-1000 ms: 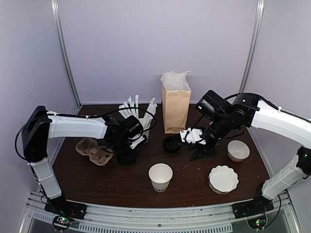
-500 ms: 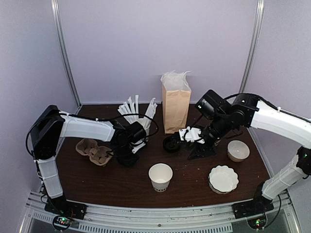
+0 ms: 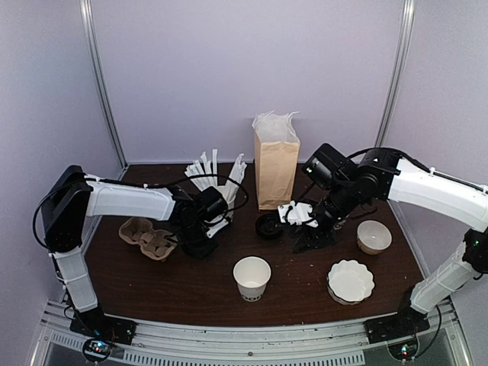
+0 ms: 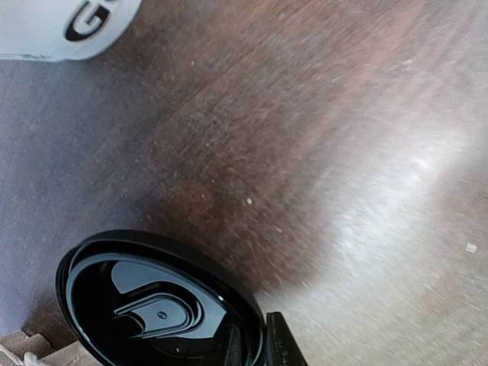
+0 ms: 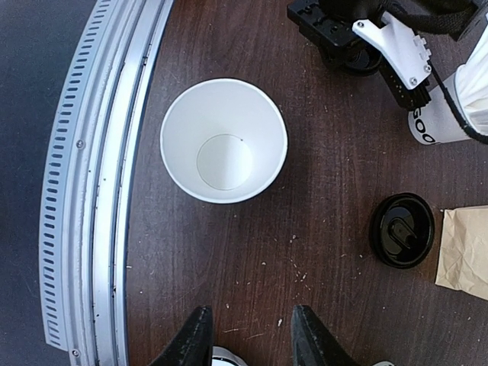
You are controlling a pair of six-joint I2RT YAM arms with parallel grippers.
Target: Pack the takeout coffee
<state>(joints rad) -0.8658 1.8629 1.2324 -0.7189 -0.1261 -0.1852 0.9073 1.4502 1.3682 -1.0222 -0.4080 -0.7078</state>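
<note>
Lilac walls box in a dark wooden table (image 3: 175,293).

Top view:
- Takeout coffee cup (image 3: 252,276) stands upright at front centre. It has no lid on and is well apart from both arms.
- Brown paper bag (image 3: 276,171) stands upright at the back, with white paper at its mouth.
- Straw cup (image 3: 223,187) is just left of the bag.
- Cardboard cup carrier (image 3: 146,236) lies on the left side.
- Left gripper (image 3: 200,245) is down at the table, just right of the carrier.
- Loose black lid (image 3: 268,226) lies flat in front of the bag, with the right gripper (image 3: 311,241) near it on its right.
- White bowl (image 3: 374,236) and a stack of fluted white dishes (image 3: 351,280) sit on the right.

Left wrist view:
- Second black lid (image 4: 152,305) lies on the wood, with a corner of the carrier at its lower left.
- One dark fingertip (image 4: 278,347) sits at the lid's rim. Whether the fingers are clamped on it cannot be told.
- Lettered white cup base (image 4: 69,27) shows in the upper left corner. Which cup it belongs to cannot be told.

Right wrist view:
- Camera looks straight down.
- Fingers (image 5: 191,339) are apart over bare wood, with nothing between them.
- Takeout coffee cup is beyond them, white inside, near the metal edge rail (image 5: 99,191).
- Loose black lid lies to the right, just beside the bag's corner.
</note>
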